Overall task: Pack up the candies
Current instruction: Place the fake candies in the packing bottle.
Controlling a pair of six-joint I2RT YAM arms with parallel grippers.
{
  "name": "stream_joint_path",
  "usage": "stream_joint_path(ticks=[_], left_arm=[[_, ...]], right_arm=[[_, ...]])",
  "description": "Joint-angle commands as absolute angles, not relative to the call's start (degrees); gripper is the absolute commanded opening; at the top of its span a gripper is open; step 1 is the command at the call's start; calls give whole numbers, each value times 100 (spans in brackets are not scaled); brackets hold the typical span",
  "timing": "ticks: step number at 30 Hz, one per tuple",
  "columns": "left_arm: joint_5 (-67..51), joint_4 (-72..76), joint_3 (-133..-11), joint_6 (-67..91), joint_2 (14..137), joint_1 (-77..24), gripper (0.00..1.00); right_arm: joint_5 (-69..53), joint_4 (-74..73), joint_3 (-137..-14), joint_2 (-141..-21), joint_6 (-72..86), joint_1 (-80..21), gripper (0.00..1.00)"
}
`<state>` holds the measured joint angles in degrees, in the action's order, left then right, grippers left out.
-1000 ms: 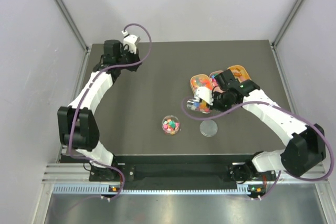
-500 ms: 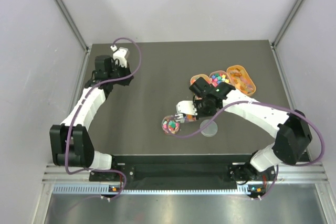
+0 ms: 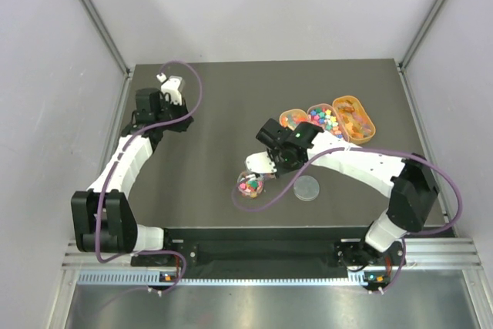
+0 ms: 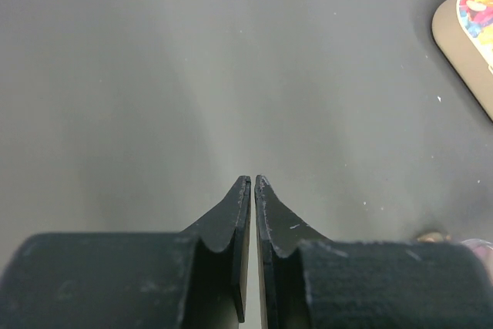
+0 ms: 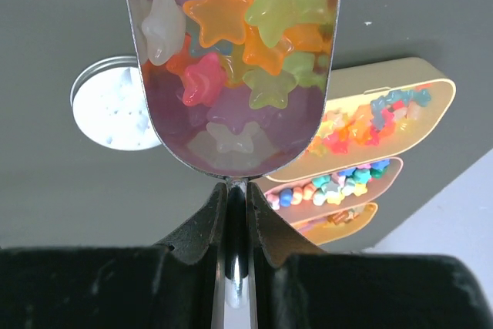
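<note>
My right gripper (image 5: pixel 236 186) is shut on the handle of a metal scoop (image 5: pixel 231 152). The scoop holds several star-shaped candies (image 5: pixel 231 13) in orange, yellow, green and pink. In the top view my right gripper (image 3: pixel 266 161) holds the scoop (image 3: pixel 254 164) just above and behind a small clear bowl (image 3: pixel 249 185) of candies. Three oval tan trays (image 3: pixel 294 119) with more candies lie at the back right. My left gripper (image 4: pixel 253 180) is shut and empty over bare table at the far left (image 3: pixel 182 121).
A round clear lid (image 3: pixel 306 188) lies flat right of the bowl; it also shows in the right wrist view (image 5: pixel 112 113). The trays show there too (image 5: pixel 400 113). One tray's edge (image 4: pixel 462 32) shows top right in the left wrist view. Grey walls enclose the table.
My right gripper has carried the filled scoop from the trays leftward and nearer, to just over the small bowl. My left arm has drawn back to the left.
</note>
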<state>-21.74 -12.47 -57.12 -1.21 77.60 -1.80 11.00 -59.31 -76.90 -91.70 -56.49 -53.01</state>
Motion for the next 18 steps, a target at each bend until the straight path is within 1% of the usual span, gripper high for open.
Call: stream_joint_path(ticks=[1, 12, 18], left_arm=[[-2303, -888, -5643, -26, 7559, -114, 11], [-2399, -782, -5634, 176, 7717, -70, 11], [-2434, -730, -5564, 229, 7752, -62, 11]], right_arm=[[1678, -6108, -7884, -9228, -5669, -5589, 0], [2618, -6117, -7936, -9343, -5722, -5862, 0], [2926, -6161, -7928, -9299, -5923, -5968, 0]])
